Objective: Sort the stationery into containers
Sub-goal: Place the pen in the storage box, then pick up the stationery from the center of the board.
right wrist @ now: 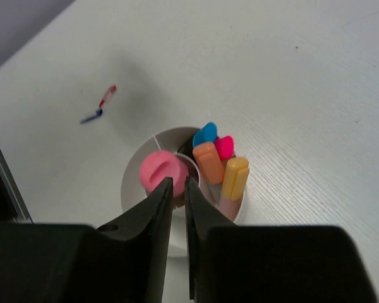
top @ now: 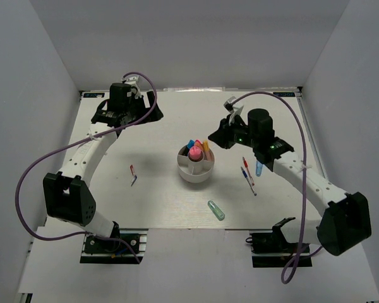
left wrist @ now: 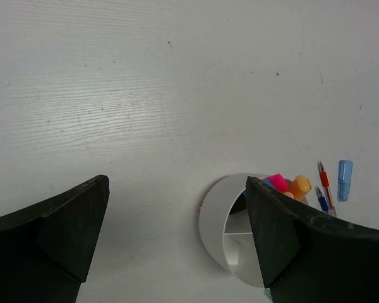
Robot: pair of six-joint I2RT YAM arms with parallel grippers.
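White table (top: 158,202), round divided cup (top: 196,173), colourful highlighters (top: 198,149)

A white table (top: 170,208) with a faint wood grain stands boxed in by plain pale grey walls (top: 196,44) at its far edge and both sides, which meet in two far corners. Light falls evenly, casting soft shadows

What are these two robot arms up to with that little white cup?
They are sorting pens and markers into the white cup. The right tool hangs just over the cup, its jaws nearly together and empty, beside a pink highlighter standing in the middle well. Orange, blue and pink ones already fill one compartment. The left tool waits wide open, away from the cup. A mint-green highlighter and some thin pens still lie on the table.
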